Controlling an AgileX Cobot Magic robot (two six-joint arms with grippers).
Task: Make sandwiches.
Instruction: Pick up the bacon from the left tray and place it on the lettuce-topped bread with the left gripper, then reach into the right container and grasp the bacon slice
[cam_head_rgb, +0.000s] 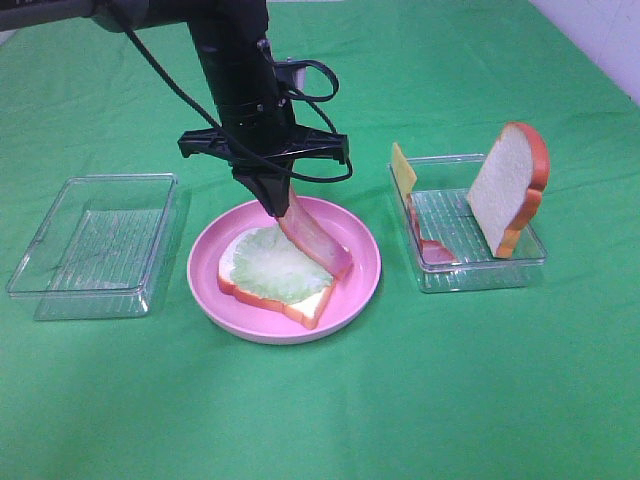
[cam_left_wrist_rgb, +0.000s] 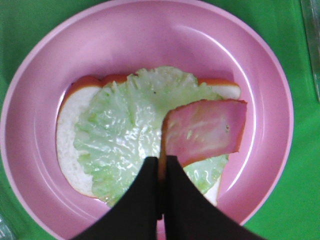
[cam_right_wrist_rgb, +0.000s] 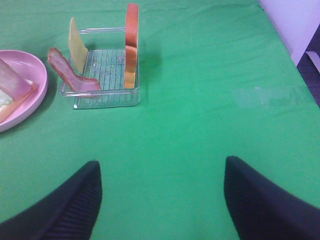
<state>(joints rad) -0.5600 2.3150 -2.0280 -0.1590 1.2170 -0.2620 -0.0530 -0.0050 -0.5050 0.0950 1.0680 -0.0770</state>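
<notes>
While left fingers (cam_left_wrist_rgb: 140, 205) pinch the ham strip (cam_left_wrist_rgb: 205, 130), only the right wrist view shows right fingers (cam_right_wrist_rgb: 60, 210) spread wide.

Solid pink plate (cam_head_rgb: 362, 268), white bread slice (cam_head_rgb: 318, 298) with orange-brown crust, pale green crinkled lettuce (cam_head_rgb: 268, 265), pink-red streaked ham strip (cam_head_rgb: 320, 243), yellow cheese slice (cam_head_rgb: 403, 170), clear ribbed trays (cam_head_rgb: 95, 250), plain green tablecloth (cam_head_rgb: 320, 420)

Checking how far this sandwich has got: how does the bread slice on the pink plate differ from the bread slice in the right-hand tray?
Pose: the plate slice lies flat on the pink plate; the tray slice stands on edge in the clear tray.
Cover: the plate slice carries lettuce, with a ham strip pinched by the left hand above it; the tray slice is bare.
Both are white with orange-brown crust.
</notes>
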